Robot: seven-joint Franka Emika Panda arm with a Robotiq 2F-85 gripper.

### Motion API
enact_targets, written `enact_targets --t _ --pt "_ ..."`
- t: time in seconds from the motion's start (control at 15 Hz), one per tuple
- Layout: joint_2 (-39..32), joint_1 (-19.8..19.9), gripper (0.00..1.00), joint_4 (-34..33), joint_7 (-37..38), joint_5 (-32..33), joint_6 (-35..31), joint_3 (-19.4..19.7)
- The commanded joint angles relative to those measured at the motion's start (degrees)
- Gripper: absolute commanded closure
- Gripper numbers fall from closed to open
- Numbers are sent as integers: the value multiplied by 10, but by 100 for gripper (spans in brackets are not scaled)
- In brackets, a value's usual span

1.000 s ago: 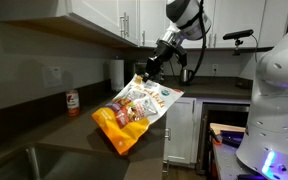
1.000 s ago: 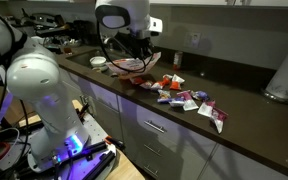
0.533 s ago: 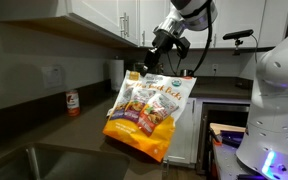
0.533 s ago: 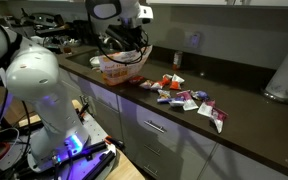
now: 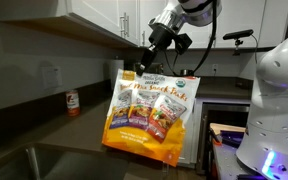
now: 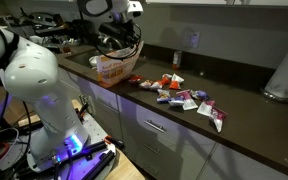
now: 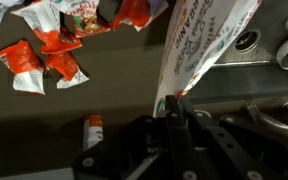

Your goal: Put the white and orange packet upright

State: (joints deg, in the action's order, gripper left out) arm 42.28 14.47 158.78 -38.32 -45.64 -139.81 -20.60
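Observation:
The white and orange packet (image 5: 152,112) hangs upright in the air from my gripper (image 5: 156,62), which is shut on its top edge. Its front shows pictured small packs and an orange bottom. In an exterior view the packet (image 6: 117,66) hangs over the dark counter (image 6: 234,110) near the sink end. In the wrist view my gripper (image 7: 172,103) pinches the packet's edge (image 7: 199,45), which runs up and away from the fingers.
Several small red and white snack packs (image 6: 184,97) lie scattered on the counter, also showing in the wrist view (image 7: 44,62). A small red can (image 5: 72,103) stands by the wall. A paper towel roll (image 6: 284,72) stands at the far end. A sink (image 5: 44,165) is nearby.
The gripper has risen and lifted the packet from tilted and slumped to hanging upright, front facing the camera.

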Motion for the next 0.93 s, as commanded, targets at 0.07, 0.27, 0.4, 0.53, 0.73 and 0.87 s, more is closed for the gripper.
enact_targets --t 0.07,0.27,0.4,0.53,0.73,0.87 --pt "50 23 94 4 -3 -21 6 -63" --pt "65 31 94 3 -4 -41 0 -99" --pt "73 37 94 4 -8 -59 -4 -119" --pt "77 43 94 4 -12 -85 -13 -141" --pt "82 55 94 4 -18 -118 -25 -170" --pt "79 64 94 4 -21 -135 -37 -187"
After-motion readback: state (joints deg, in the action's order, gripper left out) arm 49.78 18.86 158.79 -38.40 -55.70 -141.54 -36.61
